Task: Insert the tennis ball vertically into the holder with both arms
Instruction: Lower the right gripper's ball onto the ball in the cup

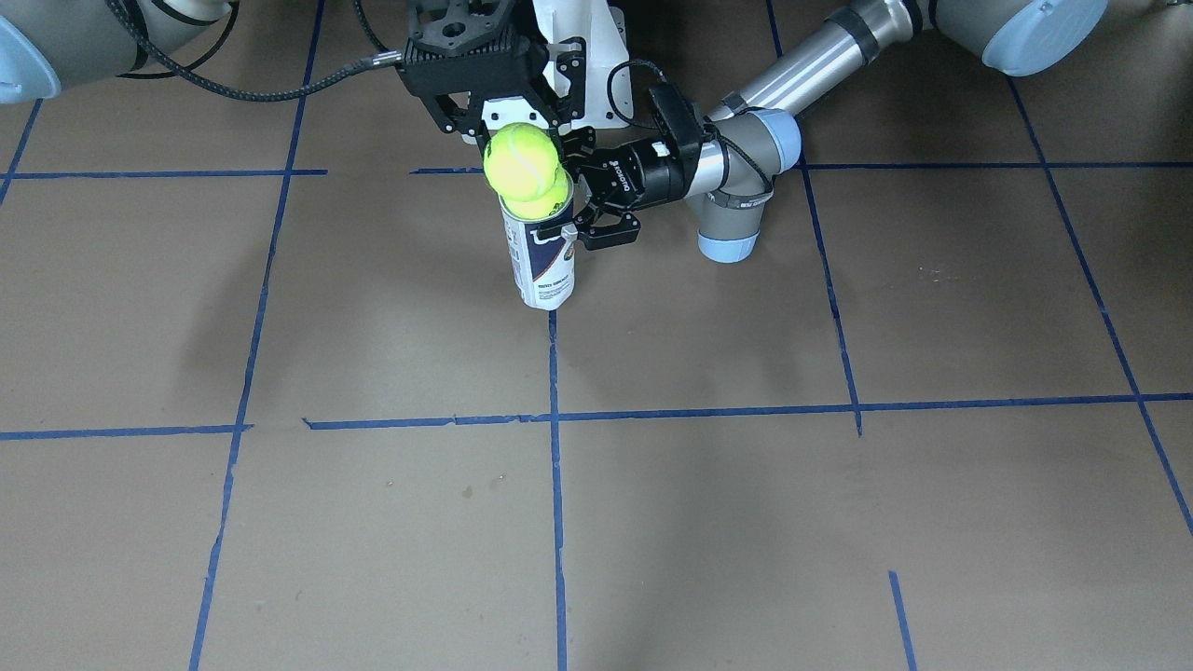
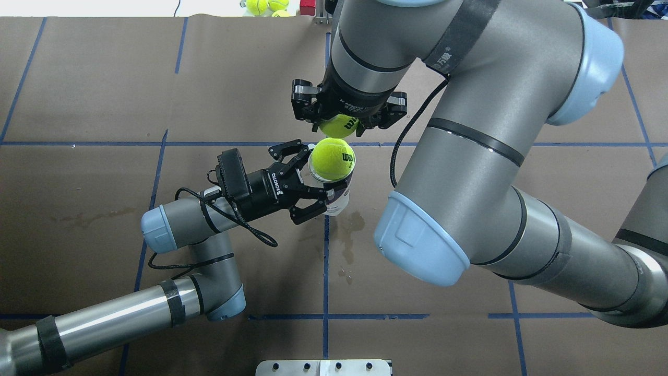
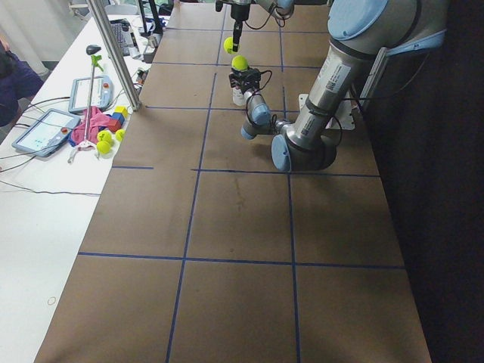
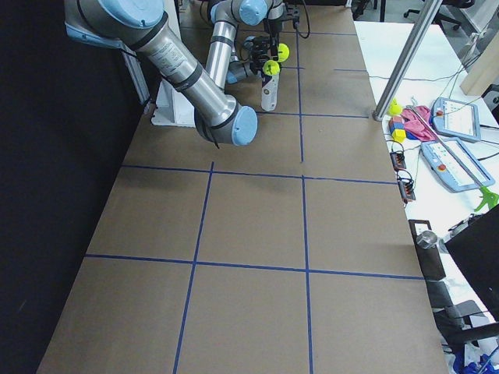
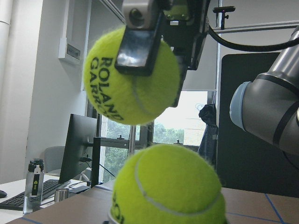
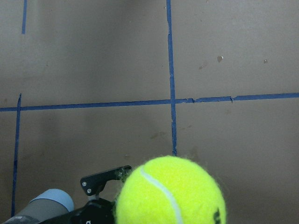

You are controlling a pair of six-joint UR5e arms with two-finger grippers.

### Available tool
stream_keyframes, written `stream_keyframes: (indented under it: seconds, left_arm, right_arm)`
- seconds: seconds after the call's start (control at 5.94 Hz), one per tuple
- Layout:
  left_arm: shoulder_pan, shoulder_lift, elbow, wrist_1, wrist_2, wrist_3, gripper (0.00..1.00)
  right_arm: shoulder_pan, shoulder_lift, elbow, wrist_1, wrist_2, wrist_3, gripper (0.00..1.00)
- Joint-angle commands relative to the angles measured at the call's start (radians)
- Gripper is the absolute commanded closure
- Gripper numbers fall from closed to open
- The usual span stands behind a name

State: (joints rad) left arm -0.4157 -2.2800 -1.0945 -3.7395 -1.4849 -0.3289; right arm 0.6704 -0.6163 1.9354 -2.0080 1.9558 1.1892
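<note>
Front-facing view: the holder (image 1: 542,266) is held upright above the brown table (image 1: 746,522), upper middle of the frame. The left gripper (image 1: 570,191) reaches in from the right and clasps its upper part, jaws spread wide around the tube. A lower tennis ball (image 1: 550,200) sits in the holder's mouth. The upper tennis ball (image 1: 520,158) hangs above it, pinched in the right gripper (image 1: 520,130).

Overhead view: the held ball lies slightly toward the top of the frame from the seated one.

Both side views: the balls are stacked over the holder near the top edge.

Left wrist view: a gap separates the two balls.

Right wrist view: a tennis ball (image 6: 170,191) fills the lower middle; which one cannot be told.
</note>
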Motion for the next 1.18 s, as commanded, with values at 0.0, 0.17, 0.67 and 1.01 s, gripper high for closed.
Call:
stream_keyframes:
  seconds: [0.0, 0.17, 0.67, 1.01]
  left_arm:
    - [0.0, 0.002, 0.022, -0.005, 0.0, 0.001, 0.25]
    - [0.002, 0.002, 0.024, -0.005, 0.0, 0.001, 0.25]
    - [0.023, 0.001, 0.051, -0.019, 0.003, 0.001, 0.25]
    - [0.049, 0.001, 0.071, -0.045, 0.041, 0.001, 0.25]
  right_arm:
    - [0.0, 0.0, -0.001, -0.002, 0.0, 0.0, 0.8]
    - [-0.003, 0.01, 0.0, -0.04, 0.0, 0.0, 0.8]
    - [-0.052, 0.018, -0.003, -0.069, -0.043, 0.0, 0.8]
    - [-0.058, 0.01, -0.004, -0.069, -0.044, -0.002, 0.8]
